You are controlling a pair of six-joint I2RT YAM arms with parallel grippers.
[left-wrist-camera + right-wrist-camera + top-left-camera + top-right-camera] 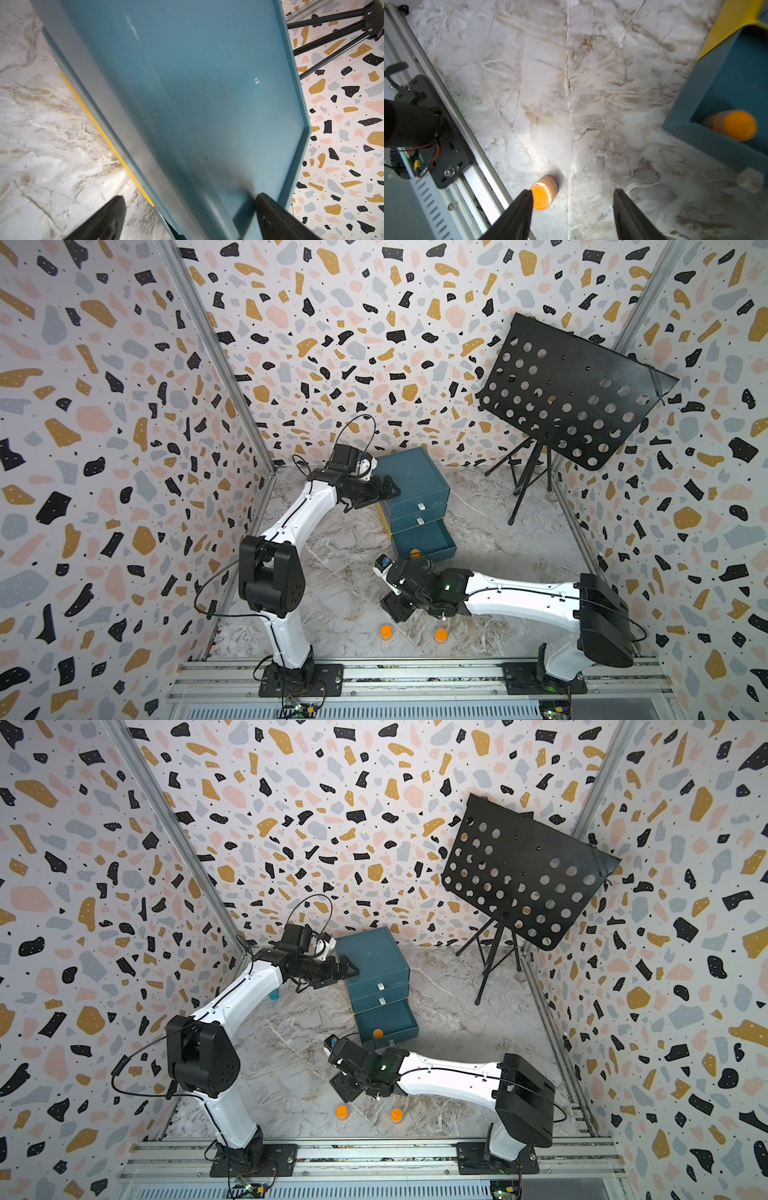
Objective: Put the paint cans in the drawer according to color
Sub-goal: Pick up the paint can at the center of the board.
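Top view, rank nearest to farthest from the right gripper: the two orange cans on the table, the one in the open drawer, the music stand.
1. Left table can: left-arm side, by the right gripper.
2-3. Right table can and drawer can, in the open bottom drawer: too close to call.
4. Music stand: far right corner.

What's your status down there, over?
Left gripper open, straddling drawer box edge. Right gripper open, empty. One orange can in open bottom drawer, two orange cans on table. Nothing blocking.

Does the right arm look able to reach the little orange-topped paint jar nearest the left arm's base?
Probably yes: the right hand hangs open close to that orange-topped round jar, with nothing between them.
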